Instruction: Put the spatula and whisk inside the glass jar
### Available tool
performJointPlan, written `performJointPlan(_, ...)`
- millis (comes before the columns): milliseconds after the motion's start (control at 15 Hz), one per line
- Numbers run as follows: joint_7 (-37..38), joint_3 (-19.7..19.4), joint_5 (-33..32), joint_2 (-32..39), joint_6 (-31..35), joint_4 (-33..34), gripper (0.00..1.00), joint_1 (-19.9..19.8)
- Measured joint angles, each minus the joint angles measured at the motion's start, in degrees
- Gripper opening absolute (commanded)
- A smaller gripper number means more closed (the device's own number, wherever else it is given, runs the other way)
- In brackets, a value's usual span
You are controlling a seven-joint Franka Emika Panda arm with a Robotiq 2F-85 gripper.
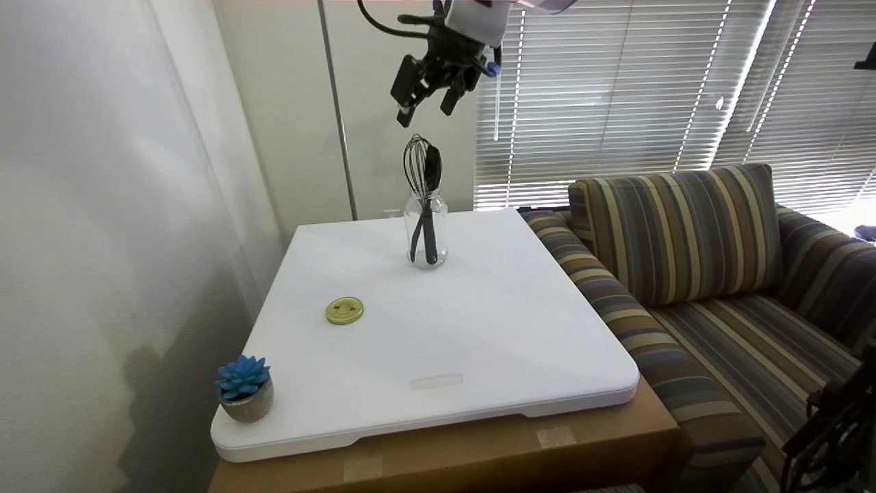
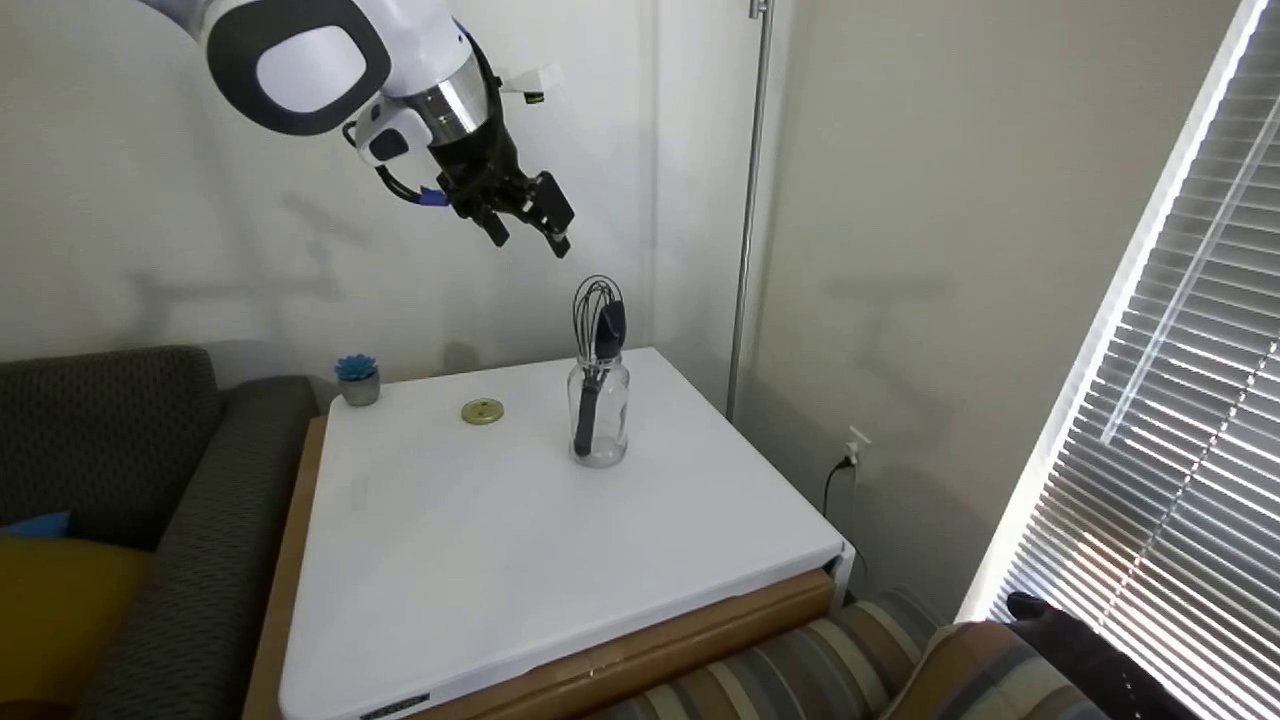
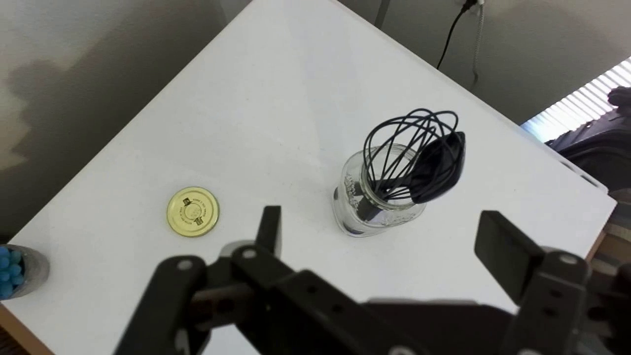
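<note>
Clear glass jar (image 1: 440,229) stood at 6 o'clock from the gripper (image 1: 425,116) in an exterior view; whisk (image 1: 415,166) and spatula (image 1: 432,168) inside, long axes tipped toward 11 and 1 o'clock. Jaws wide, empty, clear of both heads. Task looked done; retreat toward 12 seemed safest.

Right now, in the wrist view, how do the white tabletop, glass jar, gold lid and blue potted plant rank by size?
Largest to smallest:
1. White tabletop
2. Glass jar
3. Gold lid and blue potted plant: unsure which looks larger, since the picture's edge cuts the plant off.
</note>
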Motion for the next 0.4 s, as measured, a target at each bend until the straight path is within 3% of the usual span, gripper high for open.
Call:
performJointPlan(133,0.0,-2.0,0.0,0.0,-1.4,0.0,1.0,2.0)
performJointPlan(400,0.0,-2.5,0.0,0.1,-1.6,0.0,1.0,2.7)
